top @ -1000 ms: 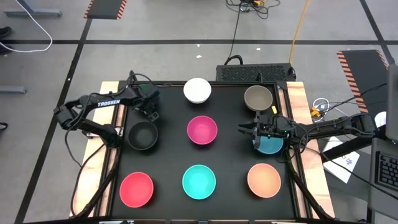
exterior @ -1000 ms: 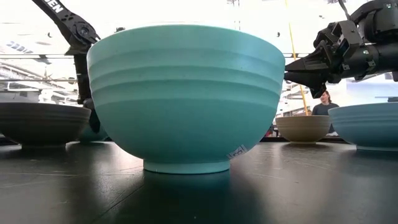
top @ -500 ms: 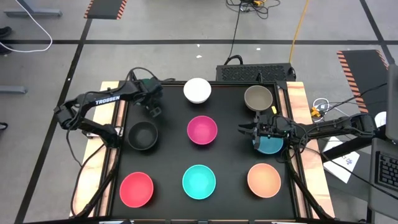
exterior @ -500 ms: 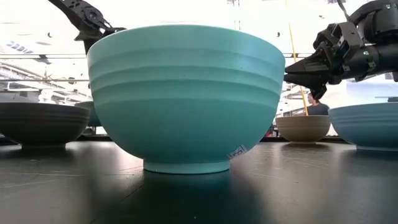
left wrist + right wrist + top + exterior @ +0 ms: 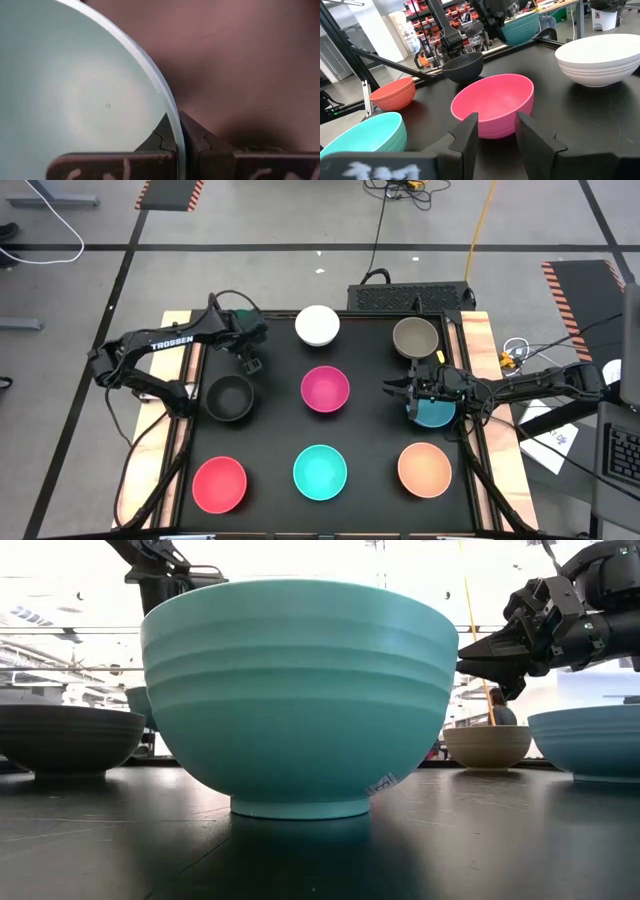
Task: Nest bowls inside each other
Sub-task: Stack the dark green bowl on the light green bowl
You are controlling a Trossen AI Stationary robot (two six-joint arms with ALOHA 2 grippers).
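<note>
In the high view the white (image 5: 317, 325), grey-brown (image 5: 415, 337), black (image 5: 230, 397), magenta (image 5: 325, 388), red (image 5: 219, 485), turquoise (image 5: 320, 472) and peach-orange (image 5: 425, 470) bowls stand apart on the black table top. The blue bowl (image 5: 434, 414) sits partly under my right arm. My left gripper (image 5: 247, 345) is near the far left corner, shut on the dark green bowl (image 5: 520, 27), which is raised off the table. My right gripper (image 5: 395, 388) hovers open between the magenta and blue bowls, pointing at the magenta bowl (image 5: 492, 105). My left gripper (image 5: 175, 132) holds the dark green bowl by its rim (image 5: 170, 107). The rim is pinched with one finger inside the bowl and one outside. The bowl is lifted clear of the table (image 5: 138, 705), hanging from the gripper.
A dark box (image 5: 410, 297) stands just beyond the table's far edge. Wooden strips (image 5: 478, 340) border the table's left and right sides. Papers and cables (image 5: 545, 435) lie off the right side. Open black surface shows between the bowls.
My left gripper has risen with the dark green bowl and moved a little toward the table's right. The bowl now hangs higher above the table than a second ago. My right arm has kept still.
</note>
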